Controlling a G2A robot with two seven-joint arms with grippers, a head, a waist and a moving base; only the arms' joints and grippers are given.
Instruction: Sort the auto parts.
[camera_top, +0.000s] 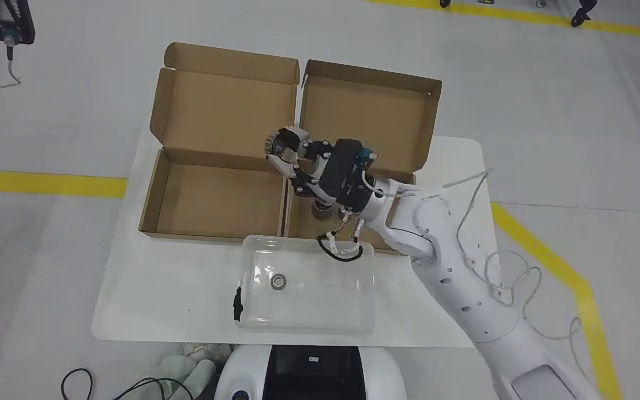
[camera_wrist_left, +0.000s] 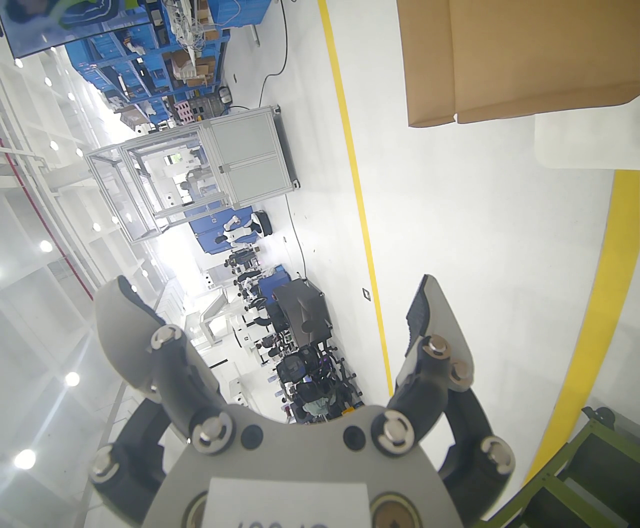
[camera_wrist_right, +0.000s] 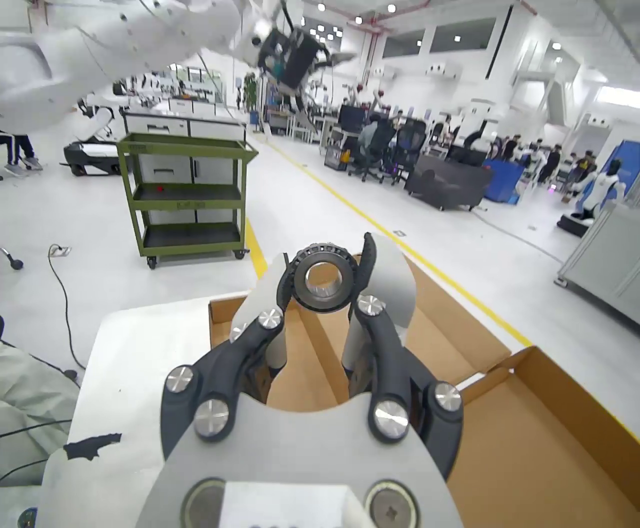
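1. Left gripper (camera_wrist_left: 272, 295): fingers spread wide with nothing between them. It faces the open floor. Past it, a cardboard flap (camera_wrist_left: 500, 60) is cut off at the frame edge; which box it belongs to cannot be told.

2. Table (camera_top: 450, 200): white top carrying two boxes and one bin.

3. Left box (camera_top: 215, 200): open cardboard carton on the far left of the table, lid folded back and away. Its floor is bare cardboard.

4. Clear bin (camera_top: 368, 300): transparent plastic tub at the near edge, just in front of both boxes. A black clip (camera_top: 238, 300) sits on its left wall.

5. Ring part (camera_top: 279, 283): small metal ring lying in the left half of the bin. Its details are too small to make out.

6. Right gripper (camera_top: 282, 148): reaches in from the right and is closed narrowly around the roller bearing (camera_wrist_right: 324, 281). The bearing is dark, with a bright bore and a caged roller row at its far side. It is held raised over the far right corner of the left box, close to where the two boxes meet.

7. Right box (camera_top: 380, 120): open carton touching the left box, lid folded back. The arm covers much of its floor.

8. Dark round object (camera_top: 320, 207): lies in the right box near its left wall. The wrist above hides most of it, so its kind cannot be told.
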